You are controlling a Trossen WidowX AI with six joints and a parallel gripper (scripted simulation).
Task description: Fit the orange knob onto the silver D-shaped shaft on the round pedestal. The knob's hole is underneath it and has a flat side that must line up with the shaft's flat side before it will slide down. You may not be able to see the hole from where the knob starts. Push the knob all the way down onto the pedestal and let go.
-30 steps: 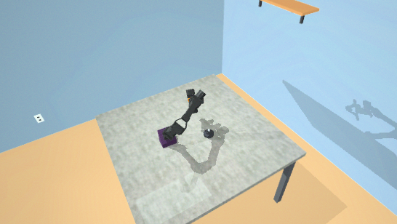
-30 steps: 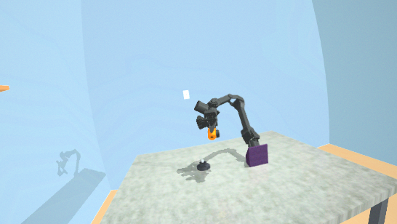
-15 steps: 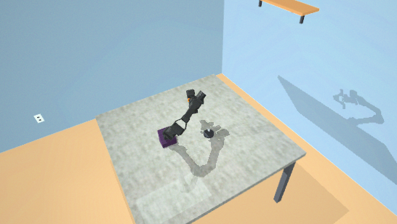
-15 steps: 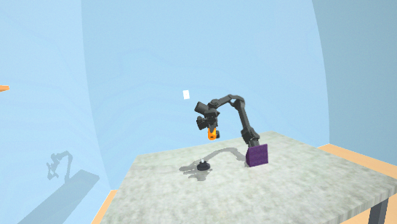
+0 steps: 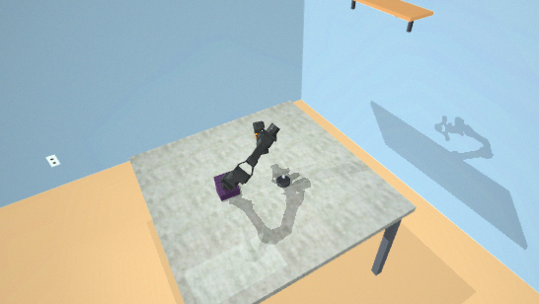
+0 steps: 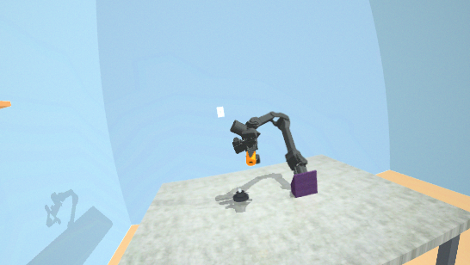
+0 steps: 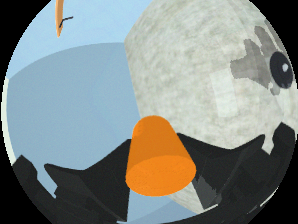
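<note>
The orange knob (image 5: pixel 256 135) (image 6: pixel 250 158) (image 7: pixel 159 150) is held in the air. My gripper (image 6: pixel 251 154) (image 7: pixel 161 162) is shut on it, with one black finger on each side. In the exterior view the knob's lower end faces partly toward the camera and shows a small dark spot, which looks like the hole; its flat side is too small to make out. The dark round pedestal (image 5: pixel 282 183) (image 6: pixel 241 197) (image 7: pixel 276 76) stands on the table, with the short silver shaft (image 5: pixel 283 177) (image 6: pixel 239 190) (image 7: pixel 285 67) upright on it. The knob is well above the pedestal and apart from it.
The arm's purple base block (image 5: pixel 228 194) (image 6: pixel 305 184) stands on the grey mottled table (image 5: pixel 336 197) (image 6: pixel 366 206) (image 7: pixel 175 65). The arm's shadow falls across the table around the pedestal. An orange shelf (image 5: pixel 395 8) is high on the wall.
</note>
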